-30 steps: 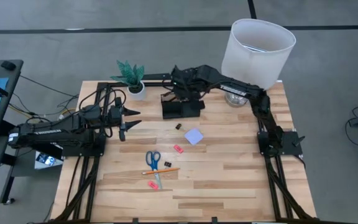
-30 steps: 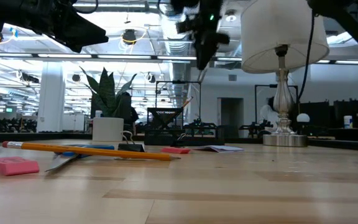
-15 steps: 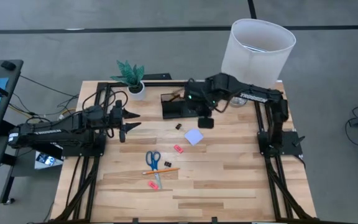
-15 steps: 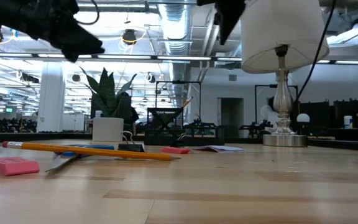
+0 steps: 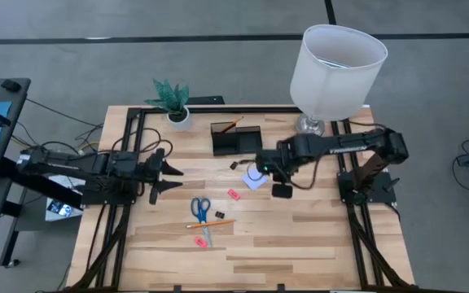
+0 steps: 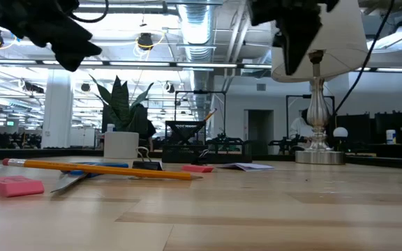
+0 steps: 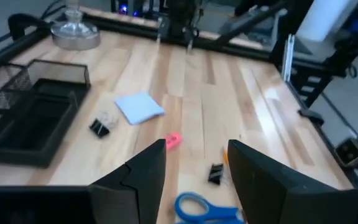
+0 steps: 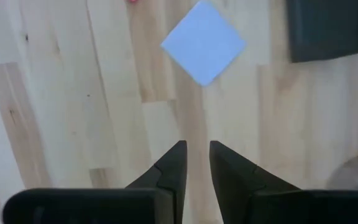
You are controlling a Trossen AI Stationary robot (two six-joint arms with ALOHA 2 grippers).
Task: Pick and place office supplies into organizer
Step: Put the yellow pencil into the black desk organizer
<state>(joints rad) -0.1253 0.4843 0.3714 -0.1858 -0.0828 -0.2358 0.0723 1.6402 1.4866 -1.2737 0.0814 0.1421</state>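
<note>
Nearest the front edge of the table (image 5: 300,244) lie a pink eraser (image 5: 199,242), the orange pencil (image 5: 212,222) and the blue-handled scissors (image 5: 200,208), close together left of centre, with a black clip (image 5: 219,215) just beside the scissors. A second pink eraser (image 5: 234,194) sits a little farther in. The left gripper (image 5: 172,172) hovers at the left side, its jaws partly open and holding nothing. The right gripper (image 5: 259,170) hangs above the lavender note pad (image 5: 255,180) at mid-table, its jaws nearly closed with a narrow gap and nothing between them. Another black clip (image 5: 234,165) lies left of the pad. Farther back stands the black organizer (image 5: 236,138), an orange pencil (image 5: 230,124) leaning in it.
</note>
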